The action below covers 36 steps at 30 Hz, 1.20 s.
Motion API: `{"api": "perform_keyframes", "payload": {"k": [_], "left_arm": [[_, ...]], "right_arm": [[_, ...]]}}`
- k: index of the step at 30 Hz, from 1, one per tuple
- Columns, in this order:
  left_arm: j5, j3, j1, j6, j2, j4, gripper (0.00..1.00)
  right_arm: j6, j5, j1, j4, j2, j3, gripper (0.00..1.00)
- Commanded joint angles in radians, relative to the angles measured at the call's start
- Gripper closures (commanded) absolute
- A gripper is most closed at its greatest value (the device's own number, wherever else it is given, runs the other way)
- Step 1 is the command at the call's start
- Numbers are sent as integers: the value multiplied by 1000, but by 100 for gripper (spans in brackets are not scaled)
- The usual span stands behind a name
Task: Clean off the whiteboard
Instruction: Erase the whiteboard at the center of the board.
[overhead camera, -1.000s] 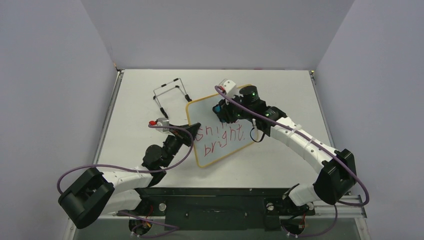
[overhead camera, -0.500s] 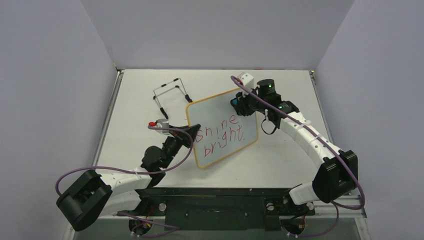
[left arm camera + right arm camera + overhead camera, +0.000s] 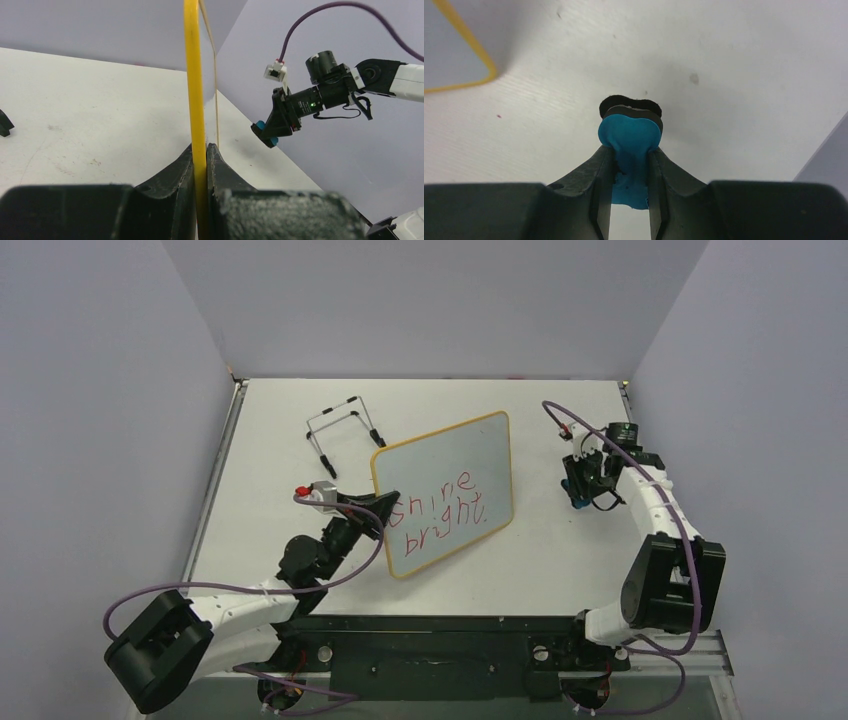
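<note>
Enclosing scuffed white table (image 3: 560, 560), lilac walls (image 3: 430, 300), whiteboard (image 3: 440, 455) tilted

Soft, even light falls from above, bright but without harsh glare on the table (image 3: 280, 440) or the whiteboard (image 3: 440, 465). Shadows are faint and fuzzy-edged, the darkest a small patch beside the whiteboard's edge. The overhead view is sharp, while in both wrist views the near dark fingers (image 3: 175, 177) are blurred.
</note>
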Motion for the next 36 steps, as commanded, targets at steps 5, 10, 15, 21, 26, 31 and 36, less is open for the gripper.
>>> {"api": "perform_keyframes", "payload": {"k": [5,10,15,21,26,31,36], "left_arm": [[53,12,-4,109,4,-49,100],[68,15,-5,119,11,-53,100],[82,18,-5,130,11,-64,100],[99,22,-4,149,13,-80,100],[105,25,-6,156,13,-88,100],[109,23,-5,155,10,-88,100],[119,22,-4,158,7,-90,100]], "right_arm": [[-95,136,-63,15,77,-60,90],[-91,160,-68,31,158,-53,76],[-102,140,-91,7,197,-32,63],[-155,64,-104,-61,144,9,54],[-210,-3,-93,-175,95,128,48],[-205,7,-82,-203,115,169,47],[-270,-166,-66,-230,46,161,47]]}}
